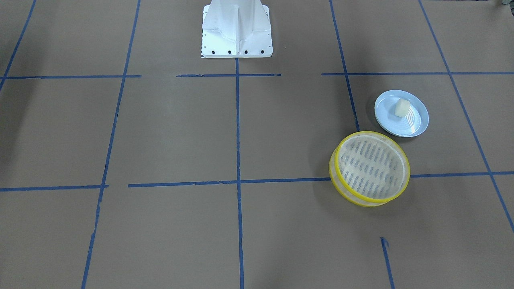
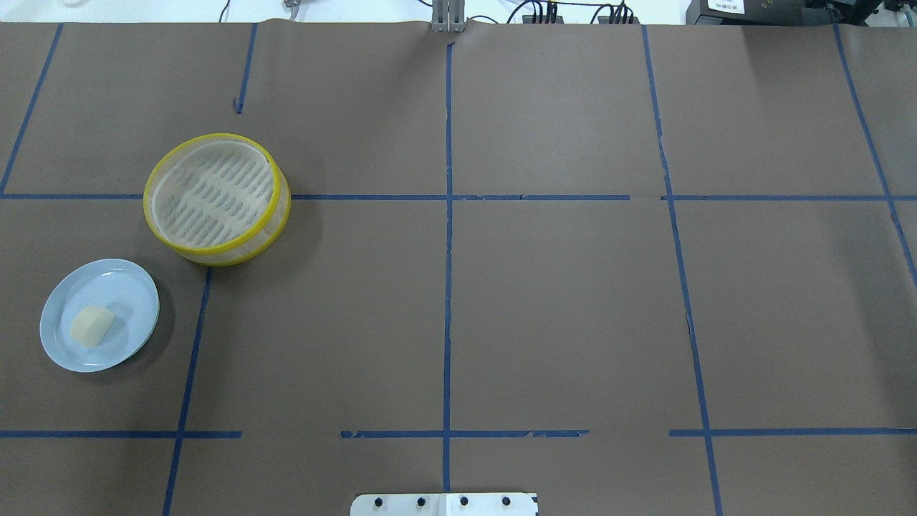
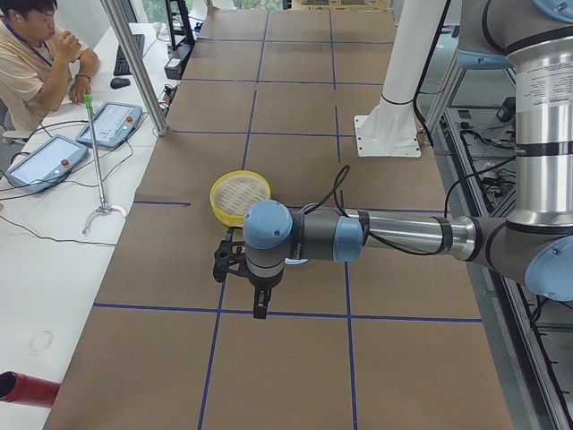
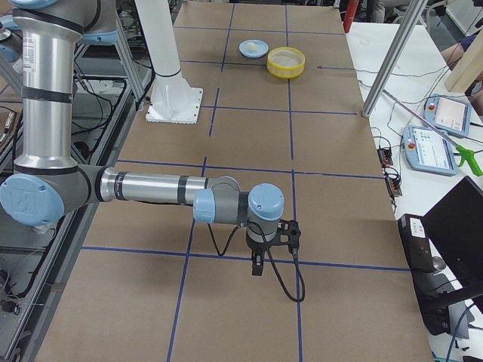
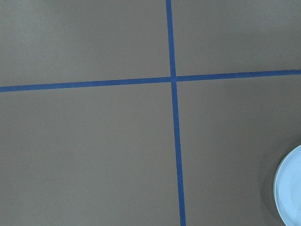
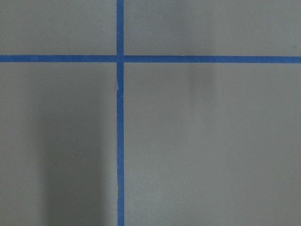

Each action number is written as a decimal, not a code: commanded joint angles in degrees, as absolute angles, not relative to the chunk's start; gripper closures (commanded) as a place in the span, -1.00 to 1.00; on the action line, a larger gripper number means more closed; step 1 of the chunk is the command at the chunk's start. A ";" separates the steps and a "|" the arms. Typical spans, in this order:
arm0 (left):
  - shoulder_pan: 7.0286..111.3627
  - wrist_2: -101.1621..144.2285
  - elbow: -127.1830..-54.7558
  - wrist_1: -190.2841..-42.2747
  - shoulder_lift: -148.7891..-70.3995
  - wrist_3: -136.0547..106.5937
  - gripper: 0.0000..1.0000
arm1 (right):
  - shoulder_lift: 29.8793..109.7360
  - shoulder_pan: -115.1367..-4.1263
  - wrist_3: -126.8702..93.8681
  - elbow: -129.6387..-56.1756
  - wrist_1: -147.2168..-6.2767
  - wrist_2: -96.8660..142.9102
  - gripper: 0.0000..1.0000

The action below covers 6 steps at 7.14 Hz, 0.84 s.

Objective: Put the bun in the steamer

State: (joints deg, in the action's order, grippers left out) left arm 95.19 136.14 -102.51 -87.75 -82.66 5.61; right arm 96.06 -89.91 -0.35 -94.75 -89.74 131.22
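On the table (image 1: 180, 132), as I log it from my station:

1. Surface: brown paper over the whole top, marked into a grid with blue tape (image 2: 448, 287); several tape lines have gaps.
2. Robot pedestal (image 1: 237, 28): white, bolted at the middle of the robot's edge.
3. Steamer (image 1: 371, 166): on the robot's left half, upright, sitting across a tape line. Nothing lies on its slotted floor.
4. Plate (image 1: 415, 120): light blue, just beside the steamer on the robot's side, not touching it. Its rim also shows at the edge of the left wrist view.
5. Bun (image 1: 402, 107): 1 piece, resting on the plate, off centre. It is outside the steamer.
6. Left gripper (image 3: 258, 300): hanging over bare paper, well apart from the plate. I see it only from the side, so I cannot tell whether the pincer is released or clenched.
7. Right gripper (image 4: 258, 260): hanging over the far half of the table. Same limit; I cannot tell its state.
8. Room: white desk along the far side with 2 teach pendants (image 3: 116, 121) and a seated operator (image 3: 36, 63) in a tan shirt.
9. Writing: a printed label on the near arm's silver tube (image 3: 546, 90), too small for me to read.
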 commanded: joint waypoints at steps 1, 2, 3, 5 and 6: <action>95.10 136.14 -103.35 -87.54 -82.97 5.80 -1.00 | 96.06 -89.91 -0.35 -94.75 -89.74 131.22 -1.00; 95.18 136.06 -103.36 -87.63 -82.97 5.80 -1.00 | 96.06 -89.91 -0.35 -94.75 -89.74 131.22 -1.00; 95.01 135.53 -104.14 -87.71 -83.23 5.63 -1.00 | 96.06 -89.91 -0.35 -94.75 -89.74 131.22 -1.00; 94.83 129.39 -102.84 -88.15 -85.17 6.15 -1.00 | 96.06 -89.91 -0.35 -94.75 -89.74 131.22 -1.00; 94.75 129.81 -103.44 -89.89 -83.43 5.20 -1.00 | 96.06 -89.91 -0.35 -94.75 -89.74 131.22 -1.00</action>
